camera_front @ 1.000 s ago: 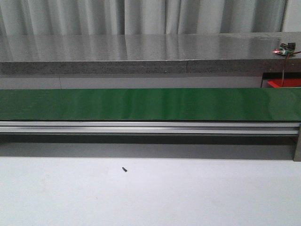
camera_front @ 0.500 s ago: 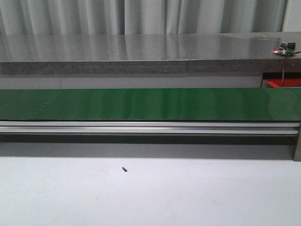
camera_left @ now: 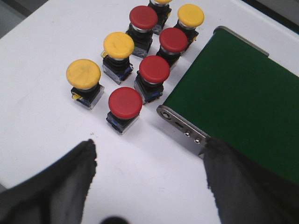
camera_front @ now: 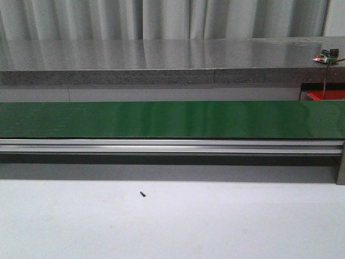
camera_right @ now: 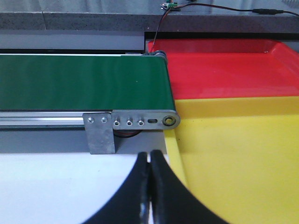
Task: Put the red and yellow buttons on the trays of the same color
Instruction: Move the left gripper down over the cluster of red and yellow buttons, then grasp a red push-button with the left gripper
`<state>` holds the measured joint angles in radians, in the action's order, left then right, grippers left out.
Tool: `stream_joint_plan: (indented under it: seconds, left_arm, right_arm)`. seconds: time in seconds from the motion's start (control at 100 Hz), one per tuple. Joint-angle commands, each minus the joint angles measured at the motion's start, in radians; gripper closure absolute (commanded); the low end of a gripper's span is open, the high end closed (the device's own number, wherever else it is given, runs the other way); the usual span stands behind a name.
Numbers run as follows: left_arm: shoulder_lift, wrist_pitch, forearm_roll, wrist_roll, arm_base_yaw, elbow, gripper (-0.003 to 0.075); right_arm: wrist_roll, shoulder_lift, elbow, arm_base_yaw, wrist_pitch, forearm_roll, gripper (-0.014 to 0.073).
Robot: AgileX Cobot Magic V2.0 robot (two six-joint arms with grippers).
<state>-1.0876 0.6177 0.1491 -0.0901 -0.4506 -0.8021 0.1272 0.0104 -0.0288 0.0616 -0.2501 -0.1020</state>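
Nothing has changed in the front view over the last second: the green conveyor belt [camera_front: 172, 118] runs bare across the middle of the frame, so no button has started its trip and the sorting looks not yet begun. The left gripper [camera_left: 149, 163] hangs spread wide at the bottom of its view, above the cluster of red and yellow buttons [camera_left: 140, 60] at upper centre, the nearest red button [camera_left: 125, 102] unheld. The right gripper [camera_right: 150, 182], fingers pressed together and empty, waits at lower centre by the yellow tray [camera_right: 233, 154], the red tray [camera_right: 219, 65] behind it at upper right.

Pale pleated curtains [camera_front: 161, 19] behind a grey speckled stone counter [camera_front: 151, 62], white tabletop [camera_front: 215, 221] in front
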Motion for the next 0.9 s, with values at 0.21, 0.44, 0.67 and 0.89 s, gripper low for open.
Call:
stream_joint_plan:
  seconds: [0.21,0.44,0.67,0.89]
  left_arm:
    - [-0.141,-0.059,0.046,-0.008,-0.004,-0.036,0.0175]
    - [-0.323,-0.067,0.072,-0.057,-0.028,-0.104,0.0175]
    - [-0.448,-0.069,0.112,-0.059,-0.044,-0.183,0.0175]
    - [-0.529,-0.093,0.154,-0.059,-0.044,-0.216,0.0175]
  right_arm:
    - [0.001,0.018,0.018,0.007,0.074,-0.008,0.066]
    - [0.001,0.018,0.018,0.007,0.074,-0.008,0.066]
    - [0.001,0.018,0.018,0.007,0.074,-0.008,0.066]
    - [0.001,0.018,0.018,0.007,0.074,-0.008,0.066]
